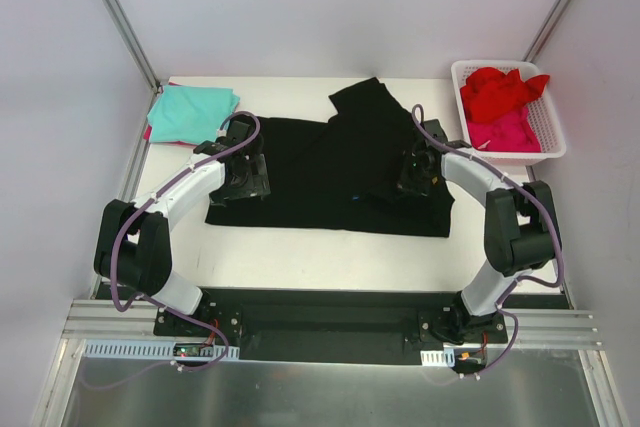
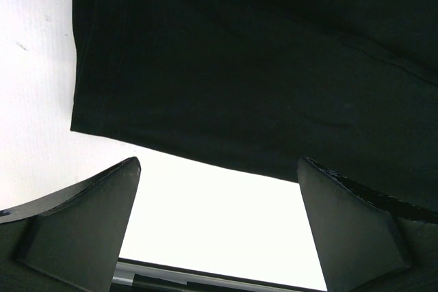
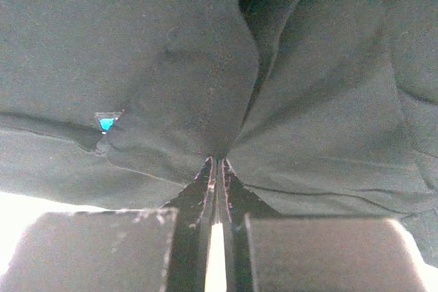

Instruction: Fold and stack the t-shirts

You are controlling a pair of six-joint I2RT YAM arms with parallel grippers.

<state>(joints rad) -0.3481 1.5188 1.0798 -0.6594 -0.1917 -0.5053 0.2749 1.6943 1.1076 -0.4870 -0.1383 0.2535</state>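
Note:
A large black t-shirt (image 1: 330, 172) lies spread across the middle of the table, its far right part folded over. My left gripper (image 1: 243, 175) hovers at the shirt's left hem and is open. In the left wrist view its gripper (image 2: 219, 165) has wide-apart fingers (image 2: 89, 223) that hold nothing, and the hem of the black t-shirt (image 2: 239, 66) lies just beyond them. My right gripper (image 1: 411, 175) is over the shirt's right side. That gripper (image 3: 217, 161) is shut on a pinched pucker of the black t-shirt (image 3: 171, 46), next to a small blue print (image 3: 105, 124).
A folded teal t-shirt (image 1: 192, 112) lies at the back left corner with a pink edge (image 1: 158, 134) showing under it. The white slotted basket (image 1: 556, 142) at the back right holds a red t-shirt (image 1: 500, 92) and a pink one (image 1: 505, 132).

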